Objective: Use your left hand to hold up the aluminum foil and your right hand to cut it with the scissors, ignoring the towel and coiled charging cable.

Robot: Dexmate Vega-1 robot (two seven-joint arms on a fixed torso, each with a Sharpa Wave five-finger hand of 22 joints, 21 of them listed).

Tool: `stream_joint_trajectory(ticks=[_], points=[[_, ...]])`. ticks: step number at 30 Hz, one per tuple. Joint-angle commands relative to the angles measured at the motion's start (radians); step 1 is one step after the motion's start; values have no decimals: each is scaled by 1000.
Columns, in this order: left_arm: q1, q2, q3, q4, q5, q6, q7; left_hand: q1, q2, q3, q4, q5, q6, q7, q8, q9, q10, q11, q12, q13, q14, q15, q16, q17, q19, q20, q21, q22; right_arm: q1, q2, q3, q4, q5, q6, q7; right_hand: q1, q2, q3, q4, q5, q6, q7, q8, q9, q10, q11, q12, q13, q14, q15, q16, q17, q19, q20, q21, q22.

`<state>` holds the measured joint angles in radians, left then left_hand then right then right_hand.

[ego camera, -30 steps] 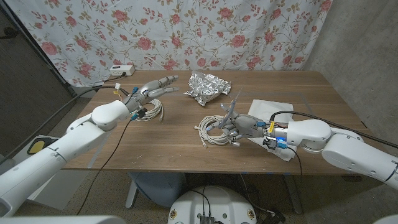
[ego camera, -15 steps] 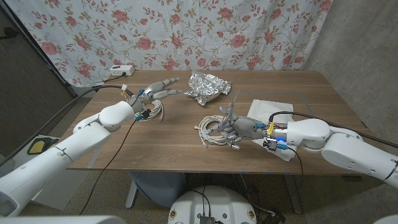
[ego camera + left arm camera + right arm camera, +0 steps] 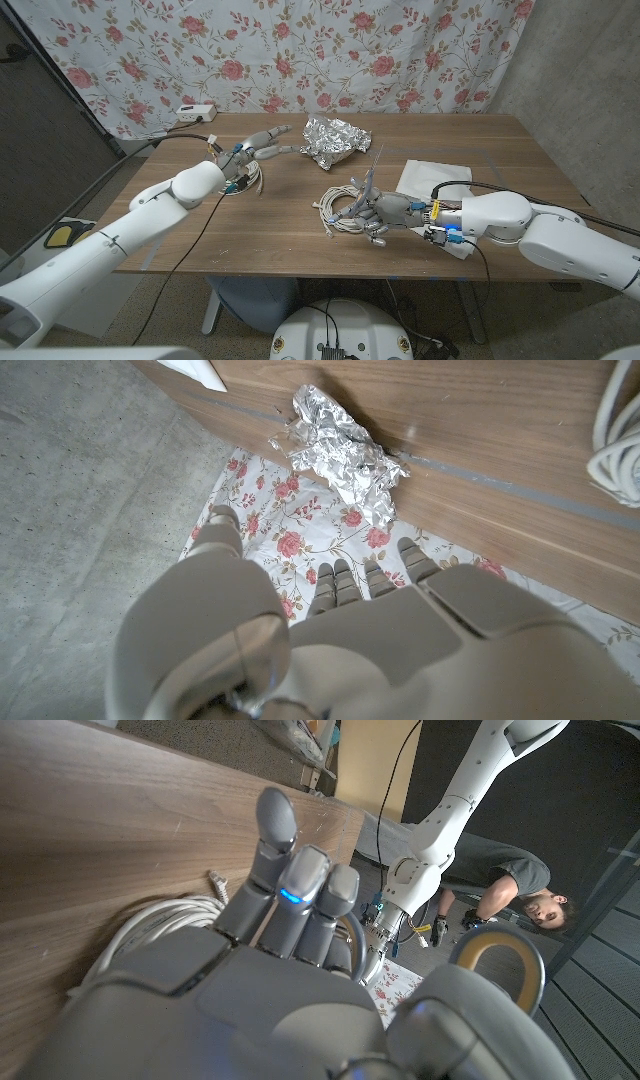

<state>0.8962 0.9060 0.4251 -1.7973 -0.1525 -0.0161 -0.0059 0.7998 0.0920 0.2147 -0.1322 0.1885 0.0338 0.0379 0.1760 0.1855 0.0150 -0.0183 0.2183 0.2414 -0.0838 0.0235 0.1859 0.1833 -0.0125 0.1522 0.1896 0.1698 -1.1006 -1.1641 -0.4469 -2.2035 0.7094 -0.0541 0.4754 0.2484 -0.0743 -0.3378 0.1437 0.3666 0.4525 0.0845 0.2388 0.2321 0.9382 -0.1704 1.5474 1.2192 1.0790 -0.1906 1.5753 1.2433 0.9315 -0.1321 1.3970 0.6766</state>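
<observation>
The crumpled aluminum foil lies at the table's far middle; the left wrist view shows the foil just beyond my fingers. My left hand hovers a short way left of it, fingers stretched toward it and apart, holding nothing. My right hand grips the scissors at the front middle, blades pointing up and away. In the right wrist view a rounded handle loop sits beside my right hand.
A coiled white cable lies right under and left of my right hand. A white towel lies behind that hand. A second cable bundle sits below my left hand. A power strip rests far left. A person is off the table.
My left hand has moved right and a little farther away, closing on the foil. My right hand with the scissors has barely shifted.
</observation>
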Motion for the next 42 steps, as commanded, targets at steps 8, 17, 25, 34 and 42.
stream_joint_trajectory(ticks=[8,17,25,34,42], points=[[-43,-39,55,1,78,74,34,-9,2,0,-2,-5,-74,-8,-1,0,-4,0,5,-4,-18,14,-1,2,2,13,4,5,7,-1,-16,-18,-11,-17,-2,12,17,8,-3,10,68,92,-3,2,-1,-7,-6,-2,-2,-18,0,1,1,-11,9,-5],[-69,-83,109,40,127,78,42,-16,-3,-3,-2,-7,-61,-24,9,0,-14,-22,2,-5,-26,10,-2,2,2,13,3,5,12,5,-21,-13,-13,-12,5,22,23,10,-5,10,73,91,-2,2,5,-8,-12,-10,-1,-19,0,1,0,-11,15,-5],[-84,-120,122,88,127,53,58,-18,-5,-4,-3,-7,-55,-31,12,-1,-9,-32,5,-6,-22,6,1,2,8,13,5,5,5,-1,-16,-13,-10,-10,-2,37,37,12,-7,6,74,92,-4,3,5,-8,-12,-8,0,-19,0,1,-1,-12,19,-10],[-127,-106,172,85,236,87,48,-15,-6,-2,-7,-9,-83,-39,4,0,-17,-35,3,-8,-23,0,1,1,13,5,6,5,-1,-2,-13,-7,-7,-5,-9,45,42,11,-7,2,78,94,-4,3,5,-7,-9,-1,1,-19,0,1,1,-12,22,-17],[-152,-119,201,122,271,80,27,-16,-8,-3,-8,-10,-118,-53,-2,0,-29,-44,0,-9,-30,-3,0,1,8,4,3,5,11,2,-17,-7,-7,-14,0,57,50,13,-9,-2,88,92,0,4,5,-10,6,11,1,-19,0,1,-1,-13,25,-23]])
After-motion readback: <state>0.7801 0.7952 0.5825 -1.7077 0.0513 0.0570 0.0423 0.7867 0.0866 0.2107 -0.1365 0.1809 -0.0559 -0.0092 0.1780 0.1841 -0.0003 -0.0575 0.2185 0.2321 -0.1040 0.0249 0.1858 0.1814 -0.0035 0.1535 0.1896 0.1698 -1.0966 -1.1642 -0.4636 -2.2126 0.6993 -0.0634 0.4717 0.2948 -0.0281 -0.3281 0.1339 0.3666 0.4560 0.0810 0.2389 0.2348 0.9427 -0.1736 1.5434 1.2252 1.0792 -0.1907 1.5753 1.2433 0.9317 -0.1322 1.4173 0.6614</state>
